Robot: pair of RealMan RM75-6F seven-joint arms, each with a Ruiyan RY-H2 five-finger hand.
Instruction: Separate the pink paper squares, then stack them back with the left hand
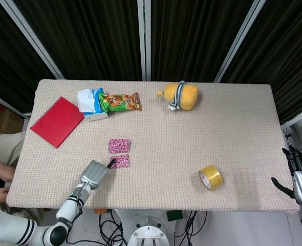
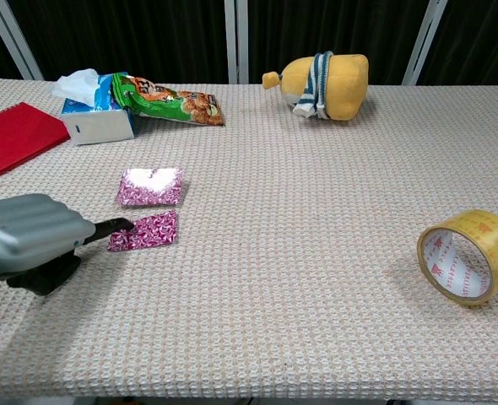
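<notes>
My left hand (image 2: 29, 247) has a fingertip on the near pink square (image 2: 144, 231); far pink square (image 2: 151, 186) sits apart, and the right hand (image 1: 300, 177) is open, holding nothing.

Curtained lab, cloth-covered test table (image 1: 233, 128)

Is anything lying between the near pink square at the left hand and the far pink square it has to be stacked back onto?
Nothing visible. The left hand has a fingertip on the near pink square, and only a narrow strip of bare table separates it from the far pink square.
</notes>
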